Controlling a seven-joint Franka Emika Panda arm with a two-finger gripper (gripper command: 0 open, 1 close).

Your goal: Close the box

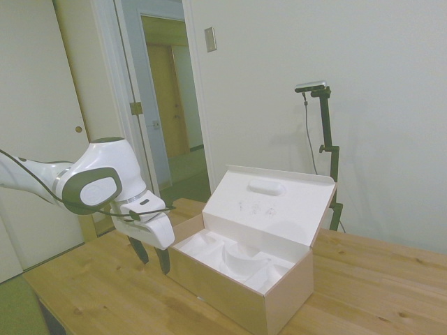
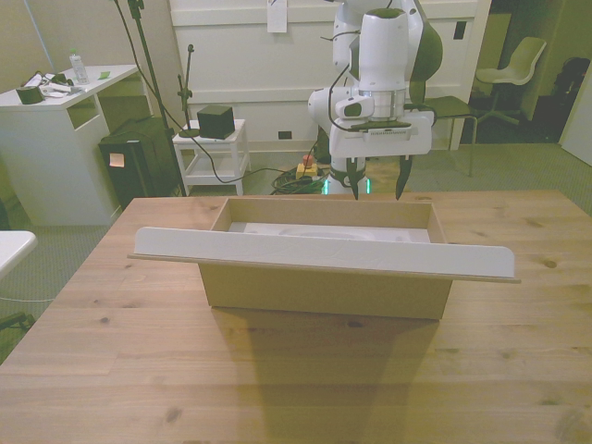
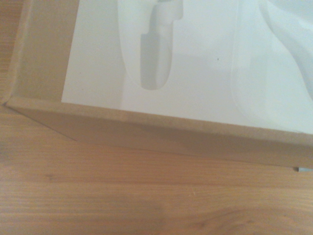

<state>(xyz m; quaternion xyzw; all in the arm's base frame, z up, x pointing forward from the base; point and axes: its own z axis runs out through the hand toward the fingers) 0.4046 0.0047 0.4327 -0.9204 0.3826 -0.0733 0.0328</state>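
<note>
box (image 3: 161, 132) cropped by wrist view edges, insert (image 2: 324, 231) mostly hidden behind raised lid (image 2: 324, 254) in front view, perhaps partly blurred

One box (image 2: 324, 282) — seemingly one insert (image 1: 234, 257)

Arm: glossy white rounded shells, dark grey band and oval grey cap at the wrist joint. Thin black cable loops along the forearm and over the wrist to a small white module mounted on the hand. Gripper (image 2: 376, 183): white flat body, wide rectangular in the front view, with a grey strip along its lower edge; two slim black fingers (image 1: 163, 259), tapering to narrow tips. Front view: black cable also runs down beside the upper link
</note>
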